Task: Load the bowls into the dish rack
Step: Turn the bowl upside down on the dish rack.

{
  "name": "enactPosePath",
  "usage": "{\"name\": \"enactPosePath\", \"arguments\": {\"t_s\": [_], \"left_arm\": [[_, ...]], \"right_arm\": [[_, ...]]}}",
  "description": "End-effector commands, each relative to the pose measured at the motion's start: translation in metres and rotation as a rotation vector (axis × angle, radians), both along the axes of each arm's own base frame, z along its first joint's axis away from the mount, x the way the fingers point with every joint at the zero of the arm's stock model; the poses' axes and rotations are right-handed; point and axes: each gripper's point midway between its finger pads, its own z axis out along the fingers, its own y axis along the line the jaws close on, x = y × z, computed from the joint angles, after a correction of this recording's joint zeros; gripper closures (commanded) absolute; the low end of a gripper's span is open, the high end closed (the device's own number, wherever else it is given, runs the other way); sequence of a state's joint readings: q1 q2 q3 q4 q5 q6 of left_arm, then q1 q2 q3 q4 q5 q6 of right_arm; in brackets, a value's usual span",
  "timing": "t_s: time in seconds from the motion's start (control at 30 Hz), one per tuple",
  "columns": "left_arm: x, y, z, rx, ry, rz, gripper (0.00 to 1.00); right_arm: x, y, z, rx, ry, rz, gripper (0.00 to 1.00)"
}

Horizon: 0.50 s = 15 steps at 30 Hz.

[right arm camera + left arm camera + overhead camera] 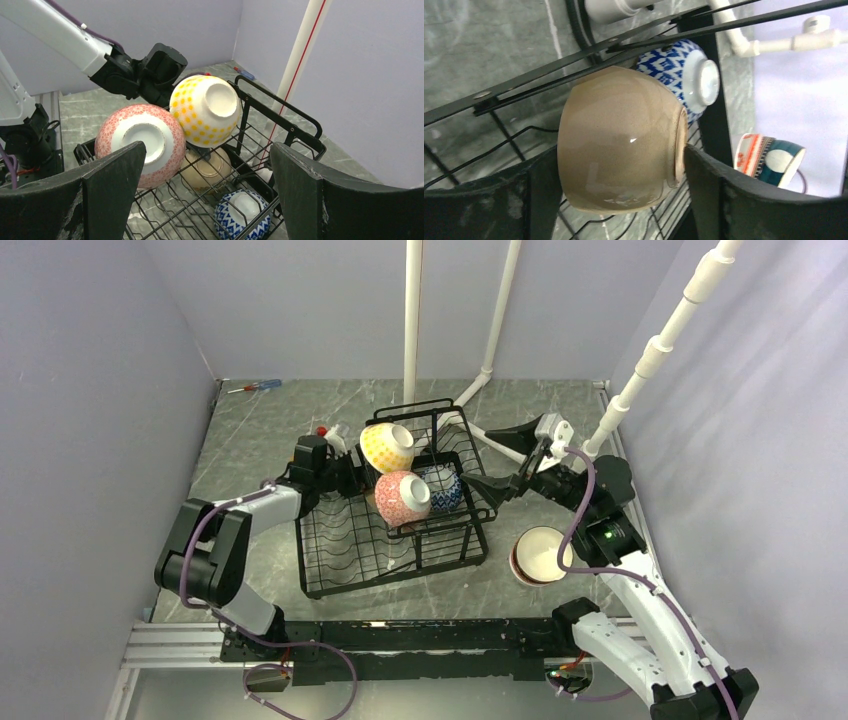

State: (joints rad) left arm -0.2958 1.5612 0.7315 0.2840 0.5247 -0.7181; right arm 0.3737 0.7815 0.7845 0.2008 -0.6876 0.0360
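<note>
Top external view shows the rack [330, 570] in the middle of the table [250, 430], with four bowls in it and a fifth bowl [540, 555] standing upright on the table just to its right, beside the right arm.

The yellow bowl [386, 446] sits at the rack's far side and the pink bowl [402, 497] just nearer. Both are tipped over with their foot rings turned toward the right arm. From the right wrist, these two touch each other. The tan bowl [205, 170] lies lower on the wires beneath them, and the blue-white bowl [240, 215] sits foot up at the near edge of that view.

The left gripper [322, 465] reaches in at the rack's left side. In its own wrist view, its fingers [709, 190] stand wide on either side of the tan bowl, close against it. I cannot tell whether they press on it. The blue-white bowl shows just behind.

The right gripper [505, 458] hangs at the rack's right side, spread wide with nothing between its fingers [115, 195].

A screwdriver [255, 386] lies at the table's far left corner, and white pipes [412, 320] rise behind the rack.
</note>
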Motion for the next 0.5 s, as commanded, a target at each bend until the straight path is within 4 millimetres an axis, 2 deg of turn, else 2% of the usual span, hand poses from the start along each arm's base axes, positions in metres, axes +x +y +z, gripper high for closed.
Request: {"name": "enactPosePath", "arguments": {"t_s": [0.0, 0.23, 0.47], "left_arm": [[0.005, 0.011, 0.010, 0.094, -0.043, 0.008, 0.07], [0.005, 0.030, 0.005, 0.207, -0.025, 0.064, 0.05], [0.002, 0.057, 0.016, 0.335, -0.073, 0.138, 0.05]], "right_arm": [[-0.002, -0.002, 0.022, 0.020, -0.054, -0.007, 0.00], [-0.001, -0.001, 0.020, 0.019, -0.050, -0.003, 0.00], [0.001, -0.001, 0.019, 0.033, -0.032, -0.007, 0.00]]}}
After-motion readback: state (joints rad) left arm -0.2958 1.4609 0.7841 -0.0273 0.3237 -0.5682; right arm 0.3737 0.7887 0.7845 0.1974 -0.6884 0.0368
